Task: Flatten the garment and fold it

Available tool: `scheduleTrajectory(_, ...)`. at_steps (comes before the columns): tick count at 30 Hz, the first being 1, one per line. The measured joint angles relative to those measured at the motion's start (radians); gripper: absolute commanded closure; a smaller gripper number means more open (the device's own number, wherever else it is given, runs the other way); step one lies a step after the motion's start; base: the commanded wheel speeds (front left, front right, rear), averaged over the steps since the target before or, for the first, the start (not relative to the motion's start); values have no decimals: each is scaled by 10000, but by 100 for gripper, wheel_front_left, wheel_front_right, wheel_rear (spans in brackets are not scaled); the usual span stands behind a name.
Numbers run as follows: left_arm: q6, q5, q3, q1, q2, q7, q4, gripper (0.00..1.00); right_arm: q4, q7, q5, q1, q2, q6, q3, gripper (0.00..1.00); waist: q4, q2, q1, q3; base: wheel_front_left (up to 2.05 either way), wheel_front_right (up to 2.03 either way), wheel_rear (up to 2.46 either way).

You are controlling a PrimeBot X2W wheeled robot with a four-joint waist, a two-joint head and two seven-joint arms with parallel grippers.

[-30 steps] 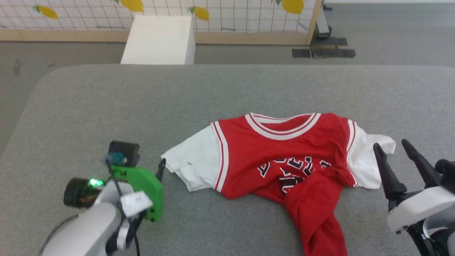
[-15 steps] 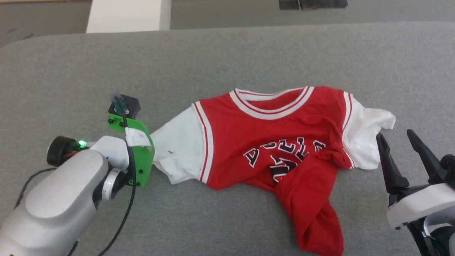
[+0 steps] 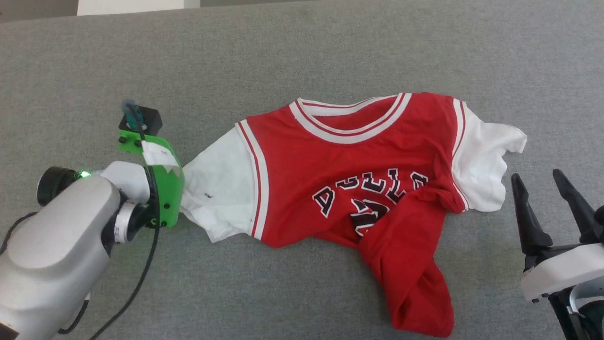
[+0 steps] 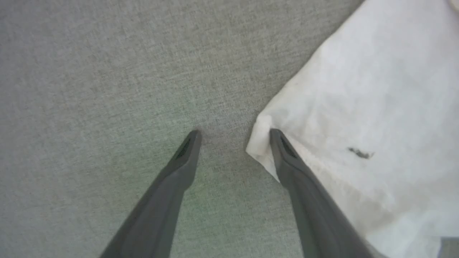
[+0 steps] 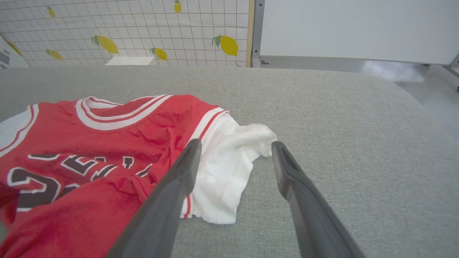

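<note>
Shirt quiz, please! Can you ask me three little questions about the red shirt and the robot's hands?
1. True or false: the shirt lies smooth and flat on the grey table.
2. Which gripper has a fingertip right at the corner of a white sleeve? A: left gripper. B: right gripper.
3. Fill in: both grippers are ____.
Key: 1 false, its bottom end is twisted. 2 A. 3 open.

- Pale grey left arm [image 3: 61,236] reaches inward, wrist pitched down; left jaws spread wide, dark fingers [image 4: 179,168] pointing down.
- Right jaws spread wide, long dark fingers [image 3: 528,222] pointing forward.
</note>
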Motion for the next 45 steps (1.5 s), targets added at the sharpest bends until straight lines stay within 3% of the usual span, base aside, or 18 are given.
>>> scheduleTrajectory(3,-146,-274,25,-33,92,497,-207,0,4,-21,-21,-17,81,0,-115,0,11,0,0,66,0,0,0)
scheduleTrajectory(4,-180,-360,13,-37,117,625,-267,64,6,-63,-40,-29,100,0,-134,0,23,0,0,84,0,0,0)
scheduleTrajectory(5,-182,-470,10,-42,140,746,-334,100,12,-79,-61,-39,113,0,-148,0,36,0,0,94,0,0,0)
scheduleTrajectory(9,-136,-562,-75,-8,102,851,-566,100,54,-77,-105,-105,163,0,-169,0,89,0,0,113,0,0,0)
scheduleTrajectory(17,313,113,-65,289,-259,-894,-288,100,192,263,-151,-151,-71,0,-146,0,270,0,0,-260,0,0,0)
scheduleTrajectory(22,702,313,146,551,-293,-1793,-449,100,357,1446,144,-301,-913,0,-132,0,473,-1,0,-631,0,0,0)
scheduleTrajectory(27,993,654,261,792,-128,-2395,-1175,100,828,3645,650,-1131,-2383,0,121,0,864,-1,0,-797,0,0,0)
scheduleTrajectory(34,1262,800,291,936,79,-2562,-2389,100,2257,6226,1126,-3013,-3908,0,932,0,1390,-1,0,-635,0,0,0)
scheduleTrajectory(38,1388,861,203,936,56,-2560,-2861,100,3430,6834,1091,-3749,-4332,0,1356,0,1653,0,0,-415,0,0,0)
scheduleTrajectory(45,1432,1108,109,931,-23,-2520,-3285,100,4596,6888,1093,-4211,-4552,0,2052,0,2029,0,0,-26,0,0,0)
